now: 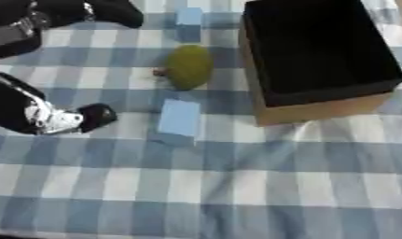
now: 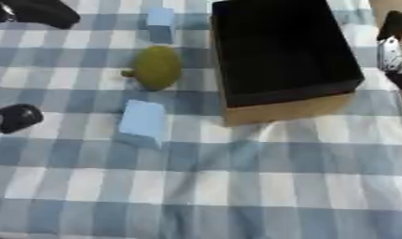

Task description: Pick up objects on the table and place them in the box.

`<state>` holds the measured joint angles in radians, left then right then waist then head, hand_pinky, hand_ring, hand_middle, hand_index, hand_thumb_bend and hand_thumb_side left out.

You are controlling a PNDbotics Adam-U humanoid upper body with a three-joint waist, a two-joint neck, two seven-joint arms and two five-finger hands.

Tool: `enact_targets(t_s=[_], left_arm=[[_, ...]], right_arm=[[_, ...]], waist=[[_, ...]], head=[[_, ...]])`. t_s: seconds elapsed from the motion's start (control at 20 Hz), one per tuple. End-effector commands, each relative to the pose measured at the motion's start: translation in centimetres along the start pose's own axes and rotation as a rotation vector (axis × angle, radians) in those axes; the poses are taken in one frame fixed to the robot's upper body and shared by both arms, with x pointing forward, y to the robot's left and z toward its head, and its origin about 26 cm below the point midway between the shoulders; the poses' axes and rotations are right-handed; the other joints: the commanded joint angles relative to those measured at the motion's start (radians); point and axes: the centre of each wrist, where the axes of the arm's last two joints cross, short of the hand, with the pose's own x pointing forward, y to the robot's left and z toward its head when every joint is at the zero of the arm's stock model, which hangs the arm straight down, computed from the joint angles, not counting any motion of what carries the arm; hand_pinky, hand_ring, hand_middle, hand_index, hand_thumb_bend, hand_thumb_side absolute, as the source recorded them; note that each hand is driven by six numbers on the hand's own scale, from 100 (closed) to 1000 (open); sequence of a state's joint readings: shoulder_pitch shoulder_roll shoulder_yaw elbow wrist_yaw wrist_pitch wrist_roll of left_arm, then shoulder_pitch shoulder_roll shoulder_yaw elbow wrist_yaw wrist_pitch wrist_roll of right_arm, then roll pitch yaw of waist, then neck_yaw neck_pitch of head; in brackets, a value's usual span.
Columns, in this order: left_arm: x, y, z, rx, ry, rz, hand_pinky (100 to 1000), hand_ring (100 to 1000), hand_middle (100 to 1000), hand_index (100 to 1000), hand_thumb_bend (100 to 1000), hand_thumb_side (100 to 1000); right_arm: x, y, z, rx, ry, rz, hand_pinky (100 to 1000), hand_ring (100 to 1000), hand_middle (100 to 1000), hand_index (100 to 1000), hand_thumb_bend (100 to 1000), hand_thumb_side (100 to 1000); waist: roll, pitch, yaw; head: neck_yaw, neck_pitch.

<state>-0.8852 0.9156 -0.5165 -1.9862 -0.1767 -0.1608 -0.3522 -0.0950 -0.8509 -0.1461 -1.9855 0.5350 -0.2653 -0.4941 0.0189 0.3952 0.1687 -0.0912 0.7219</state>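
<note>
A cardboard box (image 1: pixel 318 109) with a black inside stands at the upper right of the checked cloth. Left of it lies a yellow-green fruit (image 1: pixel 188 66). A light blue block (image 1: pixel 179 118) rests below the fruit, and a smaller blue block (image 1: pixel 188 21) sits above it near the far edge. My left hand (image 1: pixel 69 120), black with silver, hovers at the left, a short way left of the light blue block and touching nothing. My right hand (image 2: pixel 391 46) shows only at the right edge, beside the box's right wall.
A black and silver shape (image 1: pixel 65 14) fills the top left corner, close to the small blue block. The blue and white checked cloth (image 1: pixel 236 186) stretches across the whole lower half.
</note>
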Motion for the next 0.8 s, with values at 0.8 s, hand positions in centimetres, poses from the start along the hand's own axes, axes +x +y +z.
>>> enact_targets(t_s=[0.8], left_arm=[[3.9,-0.5,-5.7,-0.349,-0.035,-0.012,962,918,827,941,586,387]], right_arm=[[0.0,-0.7,-0.4,0.017,-0.018,0.017,896,942,653,898,100,470]], waist=[[0.026,-0.049,0.014]], head=[[-0.029,0.031]])
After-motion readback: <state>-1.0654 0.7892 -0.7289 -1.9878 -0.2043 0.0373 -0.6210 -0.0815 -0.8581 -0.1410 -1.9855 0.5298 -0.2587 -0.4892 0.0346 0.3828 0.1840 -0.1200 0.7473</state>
